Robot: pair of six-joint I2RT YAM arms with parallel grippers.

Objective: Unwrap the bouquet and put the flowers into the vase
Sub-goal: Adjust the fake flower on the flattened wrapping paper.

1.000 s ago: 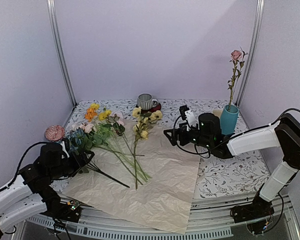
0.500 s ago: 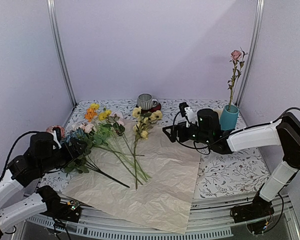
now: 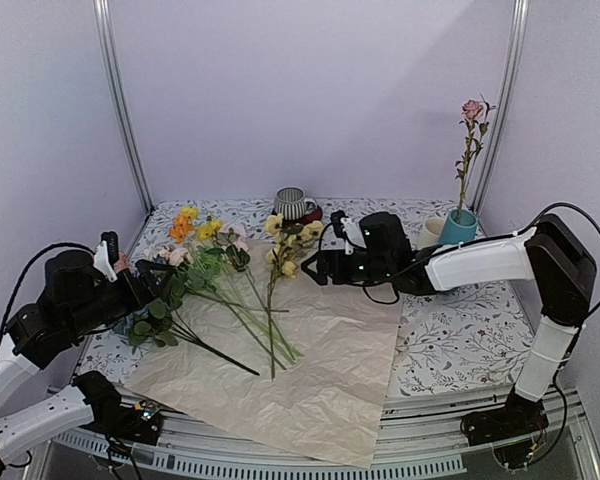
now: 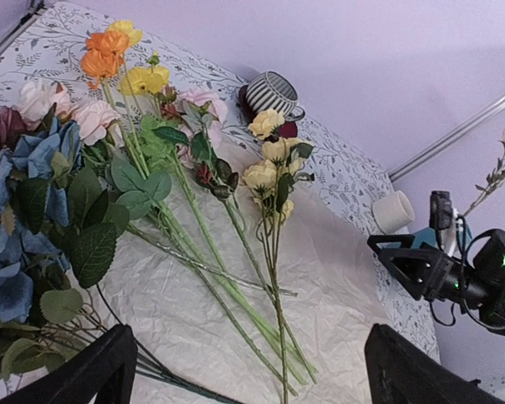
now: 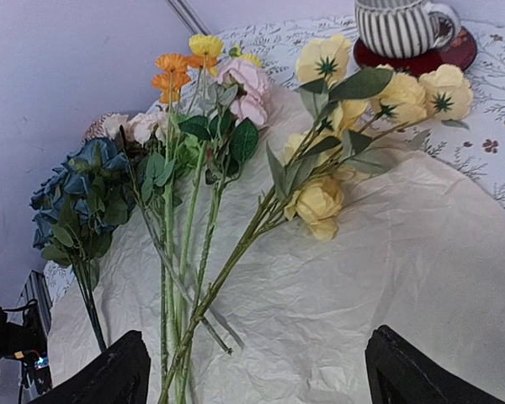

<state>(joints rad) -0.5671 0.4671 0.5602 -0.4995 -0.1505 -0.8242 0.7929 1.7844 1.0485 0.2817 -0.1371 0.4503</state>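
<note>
The flowers (image 3: 230,265) lie unwrapped in a fan on the crinkled peach paper (image 3: 320,370), which is spread flat on the table. One pink rose (image 3: 471,110) stands in the teal vase (image 3: 458,230) at the back right, just beside a cream mug (image 3: 430,230). The left gripper (image 4: 244,362) hangs at the left edge of the paper near the blue blooms (image 4: 17,210) with its jaws wide apart and nothing between them, and the right gripper (image 5: 252,358), low over the paper and facing the yellow blooms (image 5: 320,198), also has its jaws wide apart and holds nothing.
</note>
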